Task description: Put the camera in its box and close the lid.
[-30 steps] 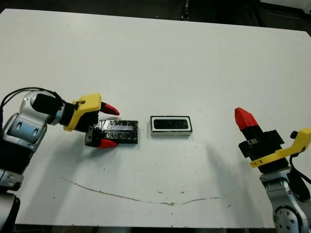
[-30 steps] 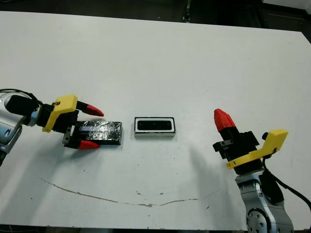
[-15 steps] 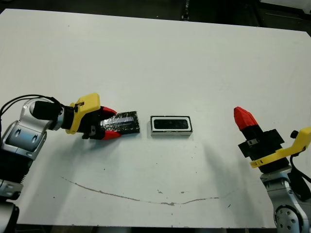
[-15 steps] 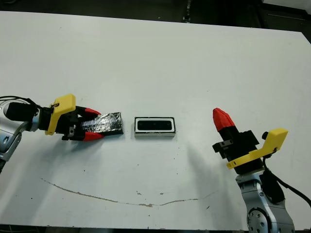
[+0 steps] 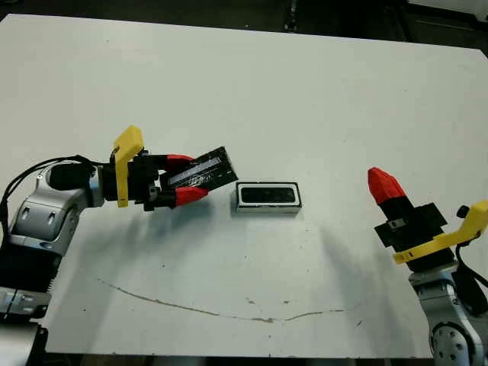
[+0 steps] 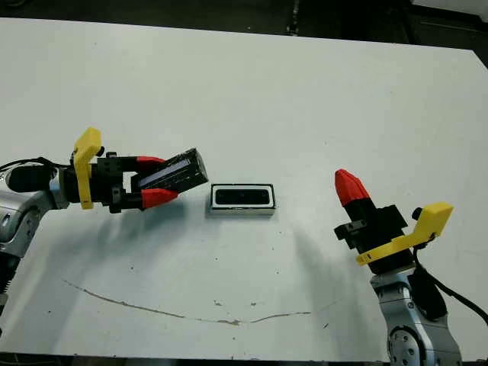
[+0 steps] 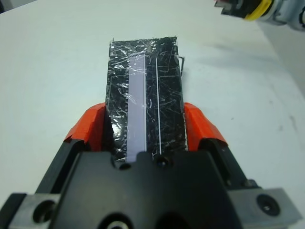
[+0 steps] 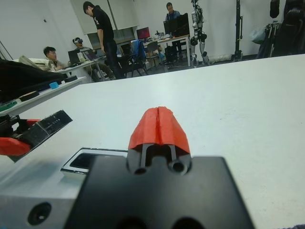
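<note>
My left gripper is shut on the lid, a glossy black crinkly cover with a pale stripe. It holds the lid tilted above the table, just left of the box. The box is a small white-rimmed tray lying flat at the table's middle. The camera shows as a flat black piece inside it. At the right, about midway between front and back, my right gripper is shut on nothing, well apart from the box. The right wrist view shows the box below and left of the red fingertips.
A thin brown scratch runs across the white table near its front edge. Beyond the table's far side, the right wrist view shows people at desks, away from the work area.
My left gripper closed on the lid, lifted it off the table and tilted it, carrying it right toward the box. The box and the right arm have not moved.
</note>
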Controlling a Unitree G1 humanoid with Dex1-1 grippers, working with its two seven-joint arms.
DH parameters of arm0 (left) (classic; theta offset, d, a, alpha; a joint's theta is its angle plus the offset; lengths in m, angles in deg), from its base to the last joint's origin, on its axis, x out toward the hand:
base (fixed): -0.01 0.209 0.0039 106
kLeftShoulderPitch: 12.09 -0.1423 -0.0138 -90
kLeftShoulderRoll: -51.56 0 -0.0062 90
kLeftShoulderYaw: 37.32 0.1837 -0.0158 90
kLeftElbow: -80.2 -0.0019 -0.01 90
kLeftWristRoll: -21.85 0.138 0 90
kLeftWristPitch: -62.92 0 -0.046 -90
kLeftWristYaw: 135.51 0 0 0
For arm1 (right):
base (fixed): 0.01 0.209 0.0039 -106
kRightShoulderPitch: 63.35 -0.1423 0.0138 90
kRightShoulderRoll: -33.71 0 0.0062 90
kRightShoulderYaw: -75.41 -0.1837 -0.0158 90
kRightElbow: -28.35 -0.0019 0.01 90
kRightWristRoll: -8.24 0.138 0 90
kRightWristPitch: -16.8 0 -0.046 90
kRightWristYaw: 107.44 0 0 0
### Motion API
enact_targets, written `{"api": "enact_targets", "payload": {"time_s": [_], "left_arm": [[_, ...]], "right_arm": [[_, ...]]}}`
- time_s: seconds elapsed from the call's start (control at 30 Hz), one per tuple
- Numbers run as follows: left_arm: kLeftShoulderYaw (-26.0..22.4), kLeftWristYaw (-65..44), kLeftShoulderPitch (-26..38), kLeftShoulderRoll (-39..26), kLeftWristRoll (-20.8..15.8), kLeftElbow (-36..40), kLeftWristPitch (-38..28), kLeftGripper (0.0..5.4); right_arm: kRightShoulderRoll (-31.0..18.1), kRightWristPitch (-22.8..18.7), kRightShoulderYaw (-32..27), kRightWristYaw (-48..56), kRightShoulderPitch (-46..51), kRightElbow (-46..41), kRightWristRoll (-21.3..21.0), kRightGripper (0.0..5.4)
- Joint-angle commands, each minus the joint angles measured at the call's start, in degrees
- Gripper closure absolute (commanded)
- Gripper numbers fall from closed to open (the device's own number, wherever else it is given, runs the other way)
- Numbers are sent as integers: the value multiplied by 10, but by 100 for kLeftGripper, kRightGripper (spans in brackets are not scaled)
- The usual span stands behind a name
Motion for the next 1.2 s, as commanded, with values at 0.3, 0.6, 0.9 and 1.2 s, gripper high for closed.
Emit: {"api": "enact_targets", "payload": {"time_s": [0.3, 0.6, 0.9, 1.2], "left_arm": [[59, -36, 70, 41, 41, -98, -2, 224], [106, -16, 86, 82, 109, -144, -46, 224], [123, -6, 79, 105, 132, -156, -73, 224], [134, -24, 82, 120, 122, -165, -54, 225]], "right_arm": [[-9, 0, 0, 1, 9, 5, -5, 540], [-7, 3, 2, 1, 11, 5, -6, 540], [-8, -1, 1, 0, 13, 3, -4, 540], [-9, -4, 3, -5, 13, 2, -7, 540]]}}
